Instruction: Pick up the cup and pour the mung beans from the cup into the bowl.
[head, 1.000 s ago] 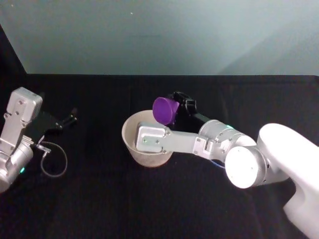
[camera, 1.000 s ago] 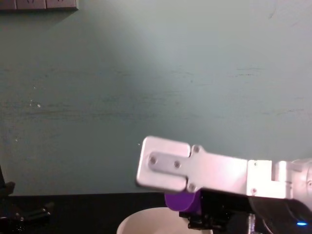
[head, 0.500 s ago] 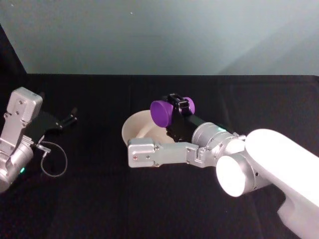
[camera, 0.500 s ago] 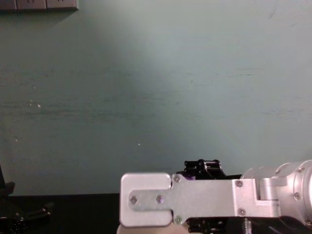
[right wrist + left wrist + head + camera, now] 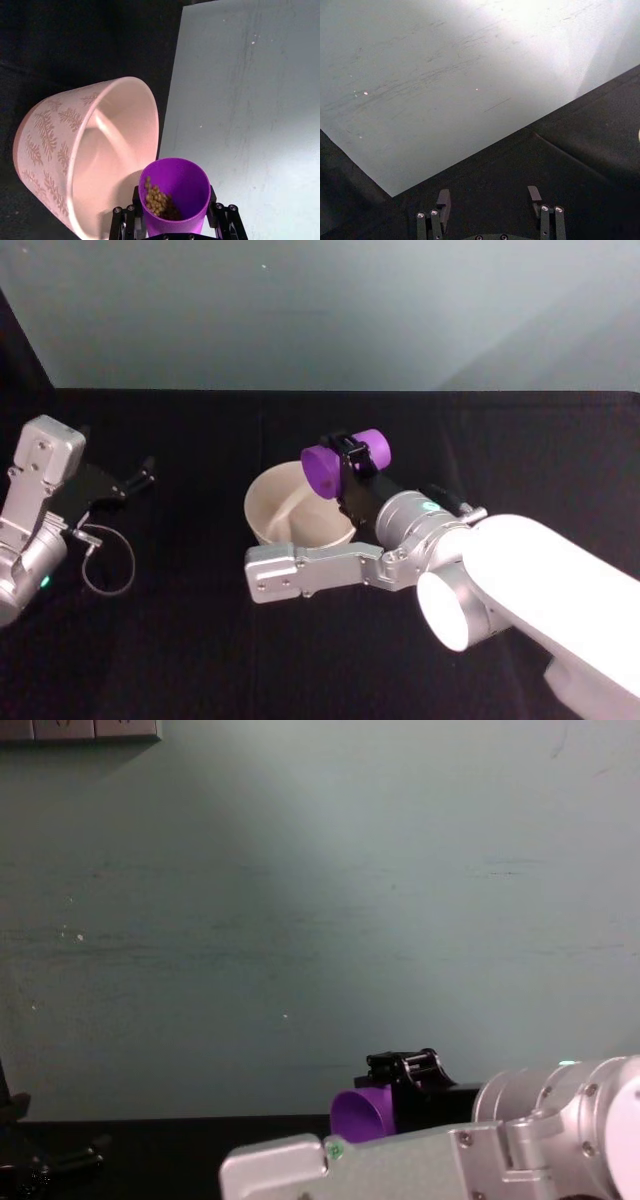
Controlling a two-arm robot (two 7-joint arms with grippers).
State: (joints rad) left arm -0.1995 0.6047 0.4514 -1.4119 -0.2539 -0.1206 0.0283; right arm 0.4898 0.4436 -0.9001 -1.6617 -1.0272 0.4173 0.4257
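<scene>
Small purple plastic cup [image 5: 335,462] tipped sideways above wide white bowl [image 5: 266,510] far rim, mung beans [image 5: 157,200] inside. Right gripper [image 5: 350,454] jaws clamp smooth tapered wall: light, stiff, probably slippery. Left gripper [image 5: 489,196] parked far left, jaws wide.

Black table [image 5: 200,660], white bowl [image 5: 285,508] on it

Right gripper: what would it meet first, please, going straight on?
The right gripper, shut on the purple plastic cup, would probably meet the rim of the wide white bowl; depth unclear.
</scene>
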